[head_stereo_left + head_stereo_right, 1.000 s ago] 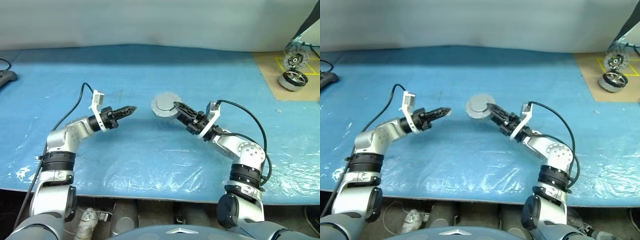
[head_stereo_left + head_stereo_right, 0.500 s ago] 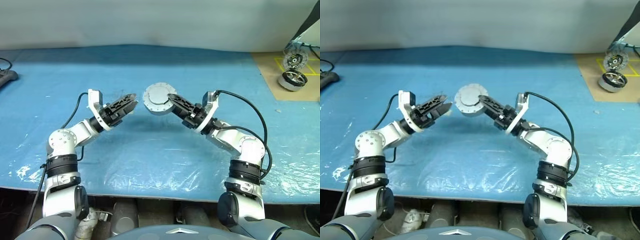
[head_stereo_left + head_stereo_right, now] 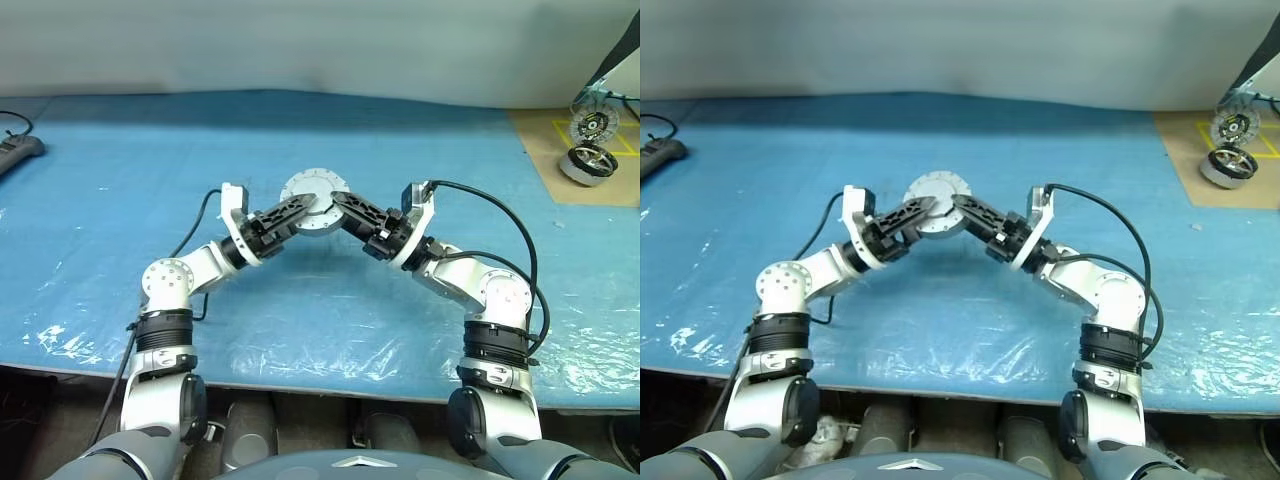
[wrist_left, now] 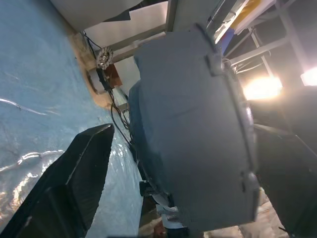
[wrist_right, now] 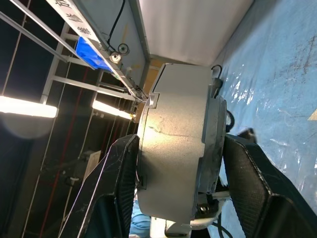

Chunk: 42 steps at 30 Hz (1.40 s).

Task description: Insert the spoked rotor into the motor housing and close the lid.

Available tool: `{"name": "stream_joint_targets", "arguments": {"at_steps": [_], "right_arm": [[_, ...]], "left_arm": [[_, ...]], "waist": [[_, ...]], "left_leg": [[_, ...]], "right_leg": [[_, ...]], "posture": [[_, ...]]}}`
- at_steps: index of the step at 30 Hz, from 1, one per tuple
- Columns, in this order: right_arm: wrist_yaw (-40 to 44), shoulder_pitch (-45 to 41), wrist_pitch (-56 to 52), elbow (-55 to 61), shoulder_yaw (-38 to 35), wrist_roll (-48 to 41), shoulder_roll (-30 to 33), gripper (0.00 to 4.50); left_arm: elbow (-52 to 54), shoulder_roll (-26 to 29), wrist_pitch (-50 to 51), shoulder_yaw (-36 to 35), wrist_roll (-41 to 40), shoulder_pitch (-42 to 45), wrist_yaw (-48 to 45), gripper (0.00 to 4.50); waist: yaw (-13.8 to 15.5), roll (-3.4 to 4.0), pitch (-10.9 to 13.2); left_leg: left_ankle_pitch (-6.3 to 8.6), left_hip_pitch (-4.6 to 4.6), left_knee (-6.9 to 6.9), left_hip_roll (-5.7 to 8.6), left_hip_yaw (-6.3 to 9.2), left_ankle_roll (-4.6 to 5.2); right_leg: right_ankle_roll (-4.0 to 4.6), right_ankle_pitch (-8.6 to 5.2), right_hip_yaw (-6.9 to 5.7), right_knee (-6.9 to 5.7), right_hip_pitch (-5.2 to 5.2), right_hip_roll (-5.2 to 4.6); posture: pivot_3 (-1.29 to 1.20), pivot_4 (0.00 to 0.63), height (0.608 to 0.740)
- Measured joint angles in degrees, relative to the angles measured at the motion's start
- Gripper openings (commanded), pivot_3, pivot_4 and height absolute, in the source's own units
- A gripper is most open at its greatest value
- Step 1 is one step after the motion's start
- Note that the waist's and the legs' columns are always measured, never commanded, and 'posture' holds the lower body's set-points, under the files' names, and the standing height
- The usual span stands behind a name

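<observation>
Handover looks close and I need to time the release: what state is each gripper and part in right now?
lid: raised off the table, gripped by the right gripper.
right gripper: shut on the lid.
left gripper: open, fingers either side of the lid.
motor housing: on the cardboard at far right, no lid on it.

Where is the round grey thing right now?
The round grey motor part is up off the blue table, in the middle of the head views, gripped by the right hand, with the left hand open around its other side.
</observation>
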State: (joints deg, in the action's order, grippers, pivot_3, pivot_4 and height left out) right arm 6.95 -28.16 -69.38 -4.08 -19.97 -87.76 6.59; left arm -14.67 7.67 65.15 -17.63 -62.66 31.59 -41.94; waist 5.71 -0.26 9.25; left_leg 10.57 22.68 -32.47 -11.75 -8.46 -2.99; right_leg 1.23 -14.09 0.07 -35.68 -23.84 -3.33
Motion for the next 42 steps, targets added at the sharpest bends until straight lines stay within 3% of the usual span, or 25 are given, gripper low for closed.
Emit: {"name": "stream_joint_targets", "arguments": {"at_steps": [6, 9, 13, 29, 35, 42], "right_arm": [[-0.88, 0.84, 1.09, 0.01, 1.13, -0.61, 1.09, 2.28], [-0.90, 1.07, 1.85, 0.30, 1.76, -0.62, 2.30, 2.28], [-0.89, 1.73, 2.90, 0.56, 3.00, -0.15, 3.09, 2.28], [-1.69, 2.05, 5.79, 0.96, 4.99, 2.19, 1.42, 2.28], [-1.92, 1.04, 8.63, 1.04, 5.08, 4.24, 1.22, 4.34], [-1.73, 1.04, 8.73, 1.12, 4.90, 3.28, 1.56, 4.46]], "left_arm": [[-4.19, -4.36, -6.00, -1.15, 1.11, 2.95, 3.44, 4.47], [-5.32, -4.73, -8.48, -2.31, 1.36, 3.91, 5.38, 3.86], [-5.47, -3.96, -8.48, -1.77, 1.76, 3.90, 4.54, 2.56], [-4.01, -1.91, -6.97, -1.55, 1.35, 2.70, 5.57, 2.54], [-10.67, -1.71, -10.82, -2.02, 4.53, 7.99, 6.20, 2.54], [-15.92, -0.49, -17.14, -6.32, 5.71, 10.04, 6.70, 2.54]], "waist": [[-0.12, 0.00, 0.00], [-0.13, 0.00, 0.00], [-0.04, 0.00, 0.00], [-0.02, 0.00, 0.00], [-0.02, 0.00, 0.00], [-0.08, 0.00, 0.00]], "left_leg": [[0.00, 0.01, -0.02, 0.00, 0.04, 0.00], [0.00, 0.02, -0.02, 0.00, 0.04, 0.00], [0.00, 0.03, -0.02, 0.01, 0.06, 0.00], [0.00, 0.02, -0.10, 0.00, 0.09, 0.00], [0.00, 0.02, -0.18, 0.01, 0.12, 0.00], [0.00, 0.06, -0.16, 0.00, 0.14, 0.00]], "right_leg": [[0.00, 0.00, -0.03, 0.00, 0.00, 0.02], [0.00, 0.00, -0.04, 0.01, 0.01, 0.02], [0.00, 0.00, -0.05, 0.01, 0.01, 0.01], [-0.01, 0.01, -0.09, -0.02, 0.08, 0.00], [-0.07, 0.04, -0.09, -0.02, 0.14, -0.02], [-0.06, 0.04, -0.13, 0.01, 0.13, 0.00]], "posture": [[0.00, 0.150, 0.740], [0.00, 0.150, 0.740], [0.00, 0.150, 0.740], [0.00, 0.150, 0.740], [0.00, 0.150, 0.740], [0.00, 0.150, 0.740]]}}
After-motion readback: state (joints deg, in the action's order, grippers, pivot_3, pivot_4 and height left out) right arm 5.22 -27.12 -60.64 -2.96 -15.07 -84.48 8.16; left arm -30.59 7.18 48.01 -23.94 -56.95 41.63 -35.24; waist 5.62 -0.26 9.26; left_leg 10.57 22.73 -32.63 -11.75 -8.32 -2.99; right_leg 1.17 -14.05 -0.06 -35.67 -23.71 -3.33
